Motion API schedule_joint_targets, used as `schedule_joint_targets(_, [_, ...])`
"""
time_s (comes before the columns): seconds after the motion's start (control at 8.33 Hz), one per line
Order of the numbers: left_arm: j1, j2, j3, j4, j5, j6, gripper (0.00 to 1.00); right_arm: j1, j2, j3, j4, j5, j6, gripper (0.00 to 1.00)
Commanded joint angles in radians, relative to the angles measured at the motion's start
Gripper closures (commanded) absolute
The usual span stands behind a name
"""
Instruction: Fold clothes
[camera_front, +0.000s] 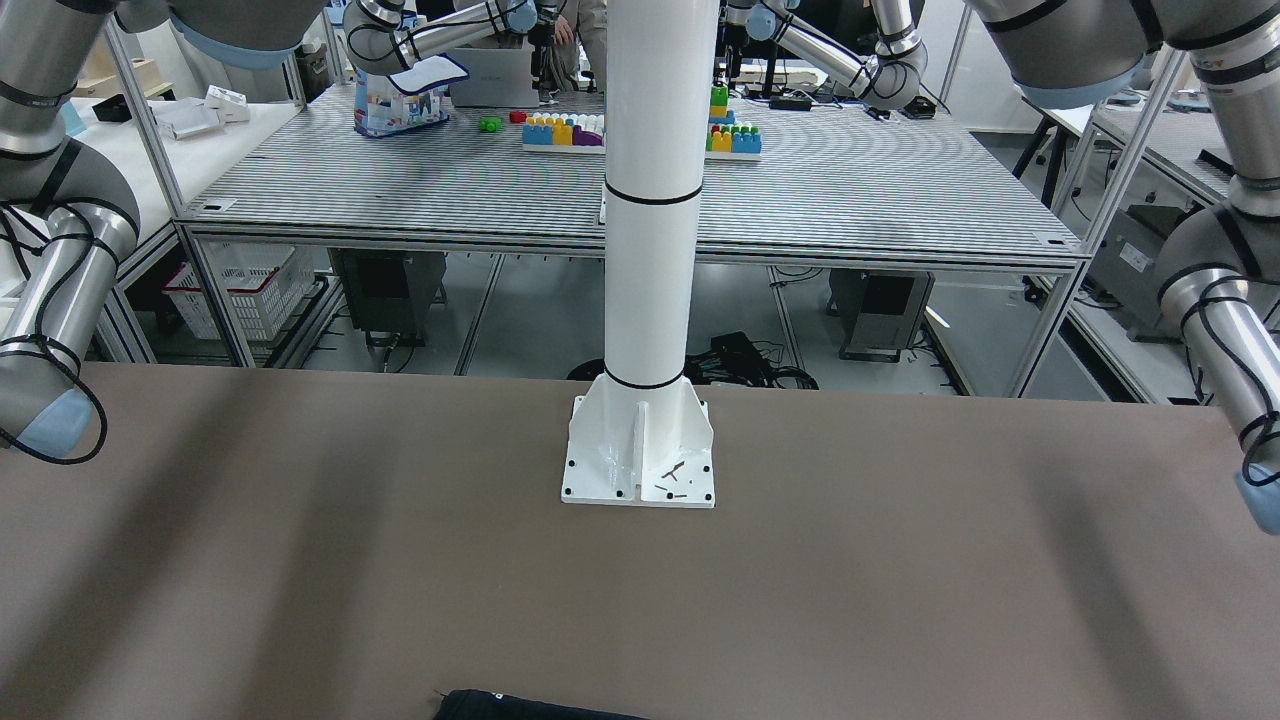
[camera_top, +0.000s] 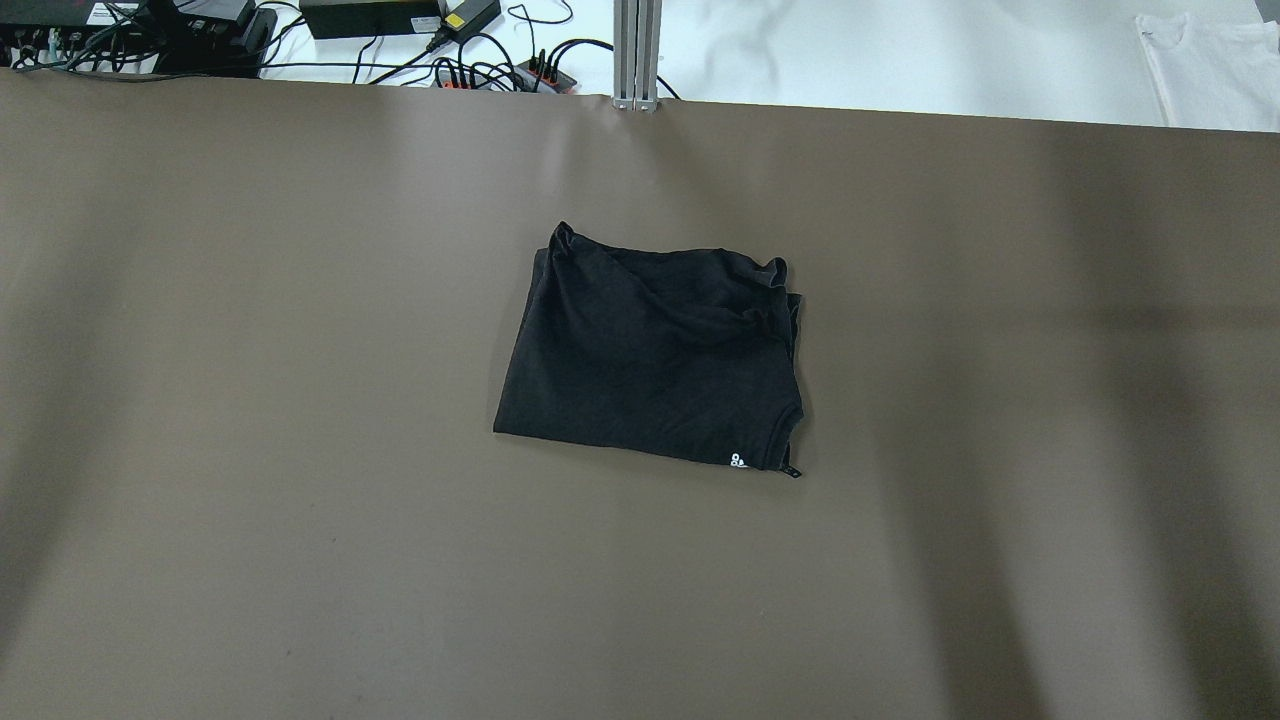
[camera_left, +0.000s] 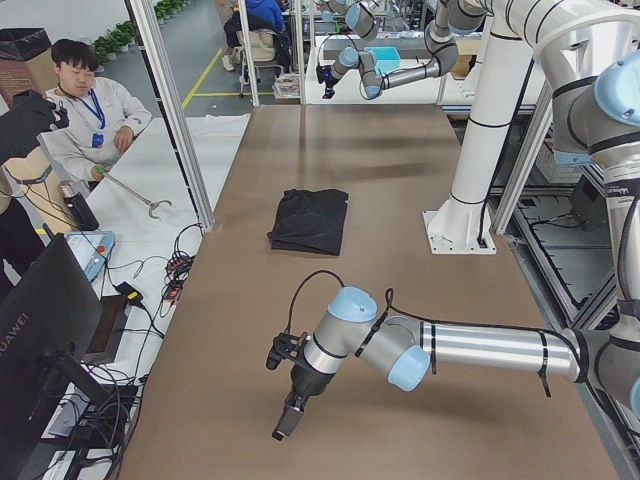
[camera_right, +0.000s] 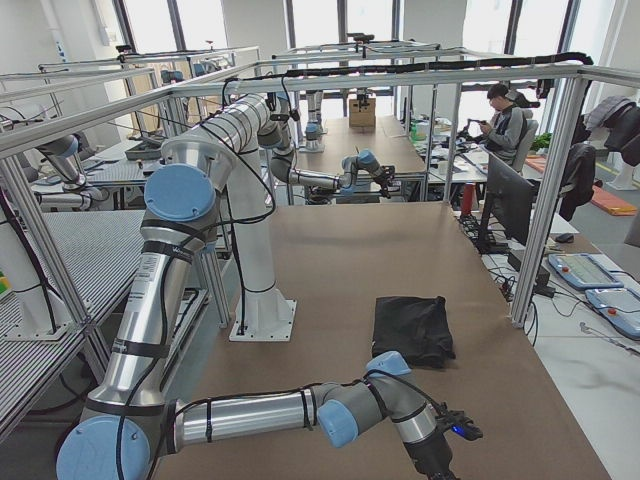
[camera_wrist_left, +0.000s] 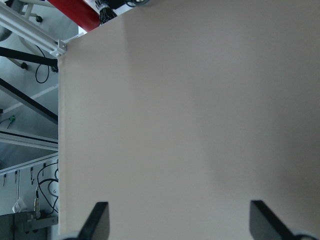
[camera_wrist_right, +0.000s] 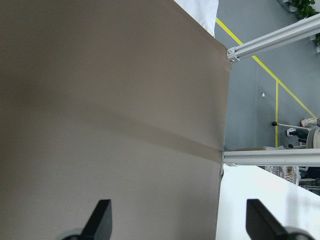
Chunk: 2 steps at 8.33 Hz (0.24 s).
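Note:
The clothes (camera_top: 650, 360) are one black piece lying folded into a rough rectangle at the middle of the brown table (camera_top: 250, 500), with a small white logo at one corner. They also show in the side views (camera_left: 310, 220) (camera_right: 412, 328), and as a dark edge (camera_front: 540, 708) at the bottom of the front view. My left gripper (camera_wrist_left: 180, 225) is open over bare table near the table's end, far from the clothes. My right gripper (camera_wrist_right: 177, 220) is open over bare table near the opposite end. Neither holds anything.
A white pillar on a base plate (camera_front: 640, 470) stands at the table's robot side. A white garment (camera_top: 1210, 60) lies beyond the far right corner, with cables and power strips (camera_top: 480, 70) beyond the far edge. A seated person (camera_left: 90, 110) and a monitor (camera_left: 50, 330) are beside the table.

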Motion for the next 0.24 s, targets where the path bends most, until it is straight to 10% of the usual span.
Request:
schedule_joint_targets(0.0, [0.002,0.006,-0.006,-0.029,0.021,-0.010,0.00,0.000,0.001,0.019,0.000,0.009,0.027,0.06])
schedule_joint_targets(0.12, [0.002,0.007,0.003,-0.032,0.030,-0.013,0.00,0.000,0.003,0.017,0.000,0.009,0.027,0.06])
